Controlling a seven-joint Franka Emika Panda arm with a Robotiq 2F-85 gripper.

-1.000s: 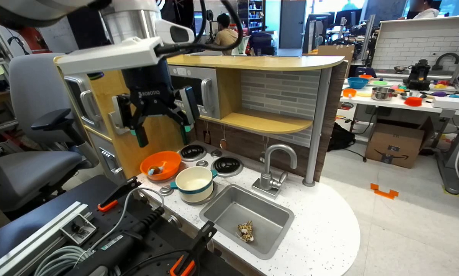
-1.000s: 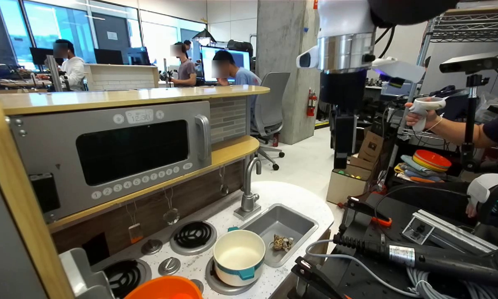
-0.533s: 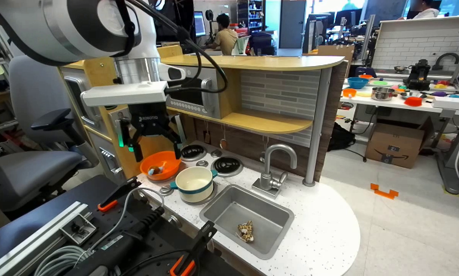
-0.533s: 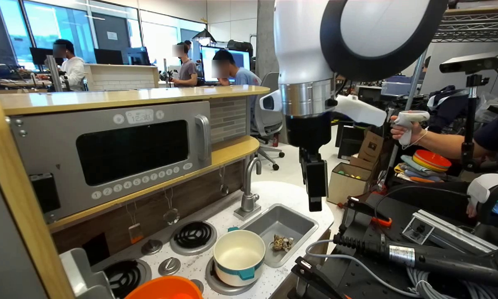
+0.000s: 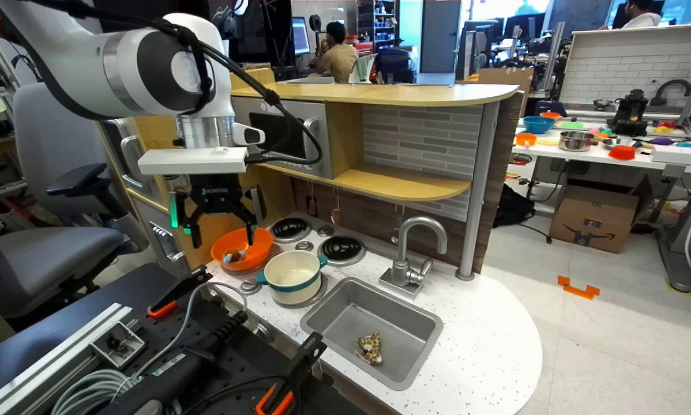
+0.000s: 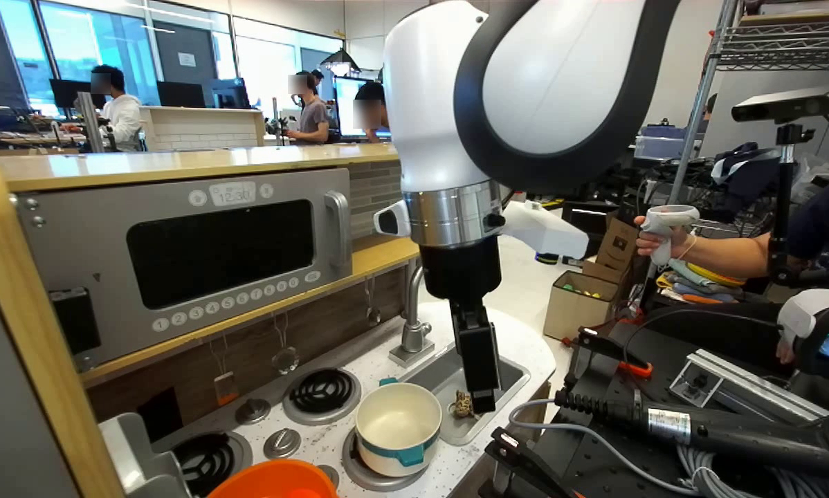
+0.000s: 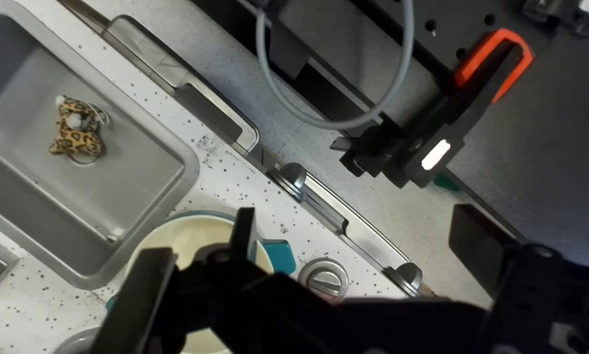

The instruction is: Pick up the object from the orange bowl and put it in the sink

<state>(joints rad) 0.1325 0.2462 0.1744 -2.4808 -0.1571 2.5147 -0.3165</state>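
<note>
The orange bowl (image 5: 262,251) sits on a burner at the counter's left end in an exterior view; part of it shows in an exterior view (image 6: 276,478). A small brown and pale-blue object (image 5: 231,257) lies in it. My gripper (image 5: 223,239) is open and empty, apparently above the counter near the bowl; it also shows side-on (image 6: 483,401). In the wrist view its fingers (image 7: 353,223) are wide apart with nothing between them; the bowl is out of that view. The grey metal sink (image 5: 345,311) holds a leopard-print toy (image 5: 370,347), also in the wrist view (image 7: 77,130).
A cream pot with teal handles (image 5: 292,276) stands between bowl and sink. A curved faucet (image 5: 403,242) rises behind the sink. A shelf with a microwave (image 6: 221,249) overhangs the back. Black clamps (image 5: 306,354) and a cable (image 7: 334,123) lie along the front side.
My gripper has come down towards the counter, staying open. In an exterior view it has also shifted clearly leftward, now overlapping the sink. The bowl, pot and toy have not moved.
</note>
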